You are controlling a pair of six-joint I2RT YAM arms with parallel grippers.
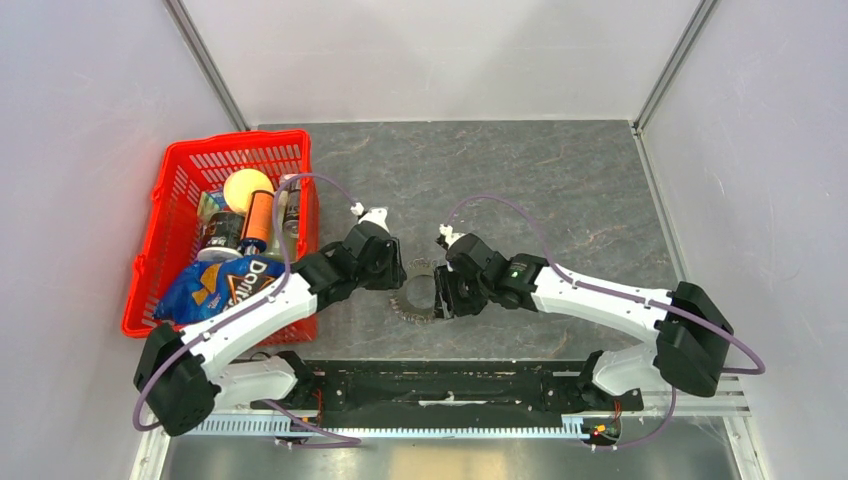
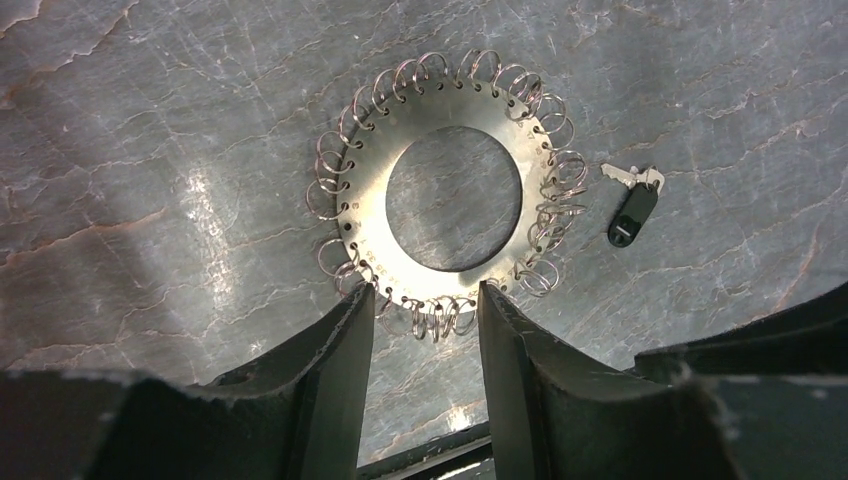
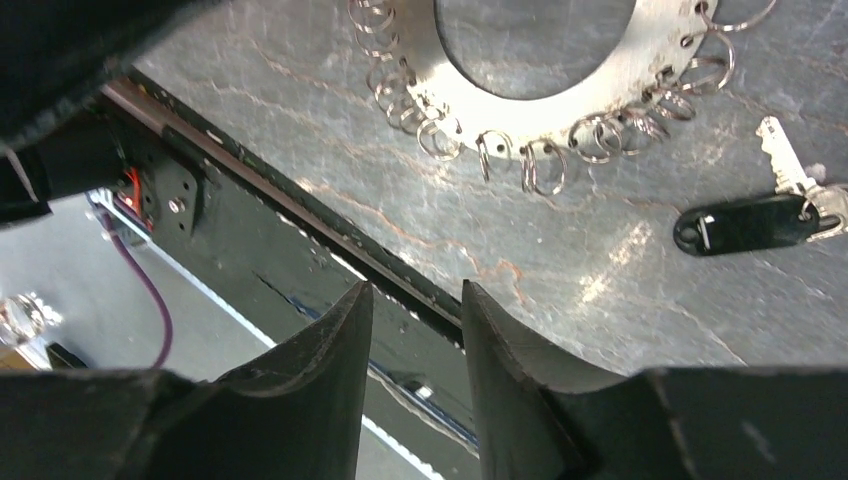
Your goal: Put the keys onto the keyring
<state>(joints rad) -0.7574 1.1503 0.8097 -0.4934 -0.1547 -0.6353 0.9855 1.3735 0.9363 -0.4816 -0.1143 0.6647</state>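
Note:
The keyring [image 2: 365, 200] is a flat metal ring plate with a round hole and many small wire rings strung round its rim, lying flat on the grey table. It also shows in the right wrist view [image 3: 500, 112] and between the two grippers in the top view [image 1: 412, 310]. The loose key [image 2: 632, 215] has a black head joined to a small silver key and lies just right of the ring, apart from it [image 3: 745, 225]. My left gripper [image 2: 425, 295] is open and empty, its fingertips at the ring's near rim. My right gripper [image 3: 415, 290] is open and empty, over the ring's right rim, short of the key.
A red basket [image 1: 235, 140] with a blue chips bag [image 1: 225, 285], a yellow ball and cans stands at the left, close to the left arm. A black rail [image 1: 440, 385] runs along the table's near edge. Grey walls close in both sides.

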